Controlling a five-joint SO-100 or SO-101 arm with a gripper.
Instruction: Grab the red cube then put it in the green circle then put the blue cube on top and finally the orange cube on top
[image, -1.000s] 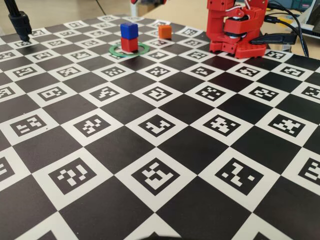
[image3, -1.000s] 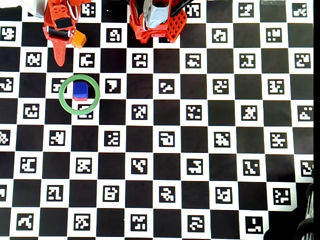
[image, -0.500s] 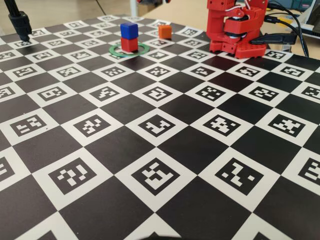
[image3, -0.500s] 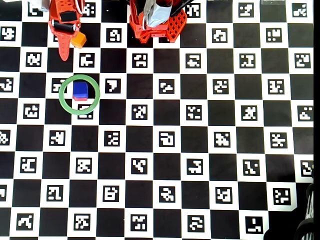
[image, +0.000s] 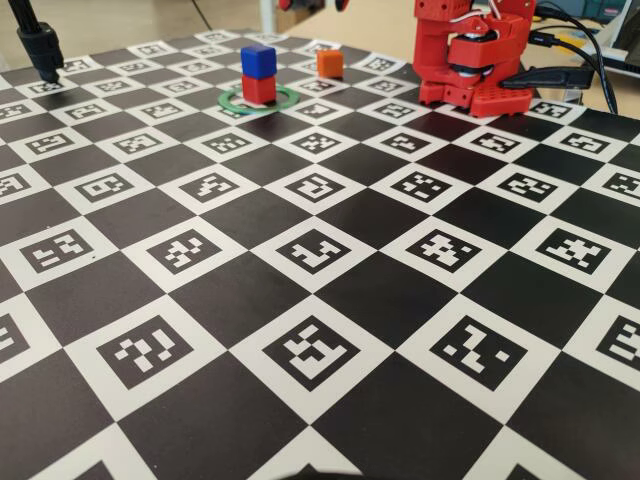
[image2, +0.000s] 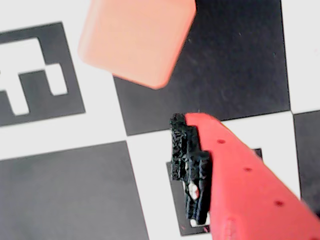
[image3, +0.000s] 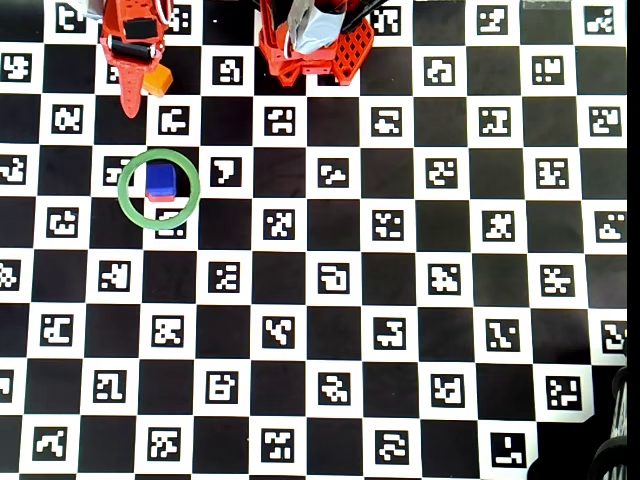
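Note:
The blue cube (image: 258, 60) sits on top of the red cube (image: 259, 89) inside the green circle (image: 285, 97) at the back left of the board. In the overhead view the blue cube (image3: 160, 179) covers the red cube (image3: 160, 198) except for a sliver, within the green circle (image3: 123, 188). The orange cube (image: 330, 63) stands on the board behind and to the right of the stack. In the overhead view my gripper (image3: 140, 95) hangs over the orange cube (image3: 157, 80), open and empty. The wrist view shows the orange cube (image2: 135, 40) ahead of one red finger (image2: 235, 165); the other finger is out of frame.
The red arm base (image: 470, 60) stands at the back of the board, also in the overhead view (image3: 310, 45). Black cables (image: 580, 60) run off behind it. A black stand (image: 40, 45) is at the back left corner.

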